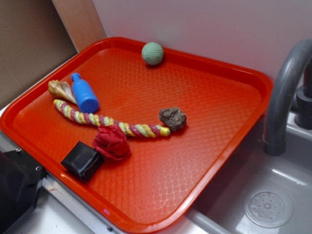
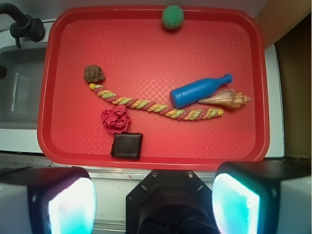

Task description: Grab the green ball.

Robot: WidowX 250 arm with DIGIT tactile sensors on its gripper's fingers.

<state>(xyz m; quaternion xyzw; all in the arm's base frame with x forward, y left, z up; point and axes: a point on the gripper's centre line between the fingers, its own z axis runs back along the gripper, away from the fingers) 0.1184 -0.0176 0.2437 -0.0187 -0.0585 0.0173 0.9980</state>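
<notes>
The green ball [image 1: 152, 53] [image 2: 172, 17] rests at the far rim of the red tray [image 1: 214, 122] [image 2: 146, 48], alone in its back part. My gripper [image 2: 153, 202] hangs high above the tray's near edge, well away from the ball. It is open, with its two pale fingers [image 2: 73, 207] wide apart and nothing between them. In the exterior view only a dark part of the arm [image 1: 14, 192] shows at the lower left corner.
On the tray lie a brown rock [image 1: 172, 118] [image 2: 93, 73], a striped rope [image 1: 112, 124] [image 2: 156, 107], a blue bottle [image 1: 84, 92] [image 2: 200, 90], a shell [image 1: 59, 89] [image 2: 225, 99], a red crumpled cloth [image 1: 112, 143] [image 2: 115, 119] and a black block [image 1: 83, 160] [image 2: 127, 145]. A sink with a grey faucet [image 1: 285, 92] lies beside the tray.
</notes>
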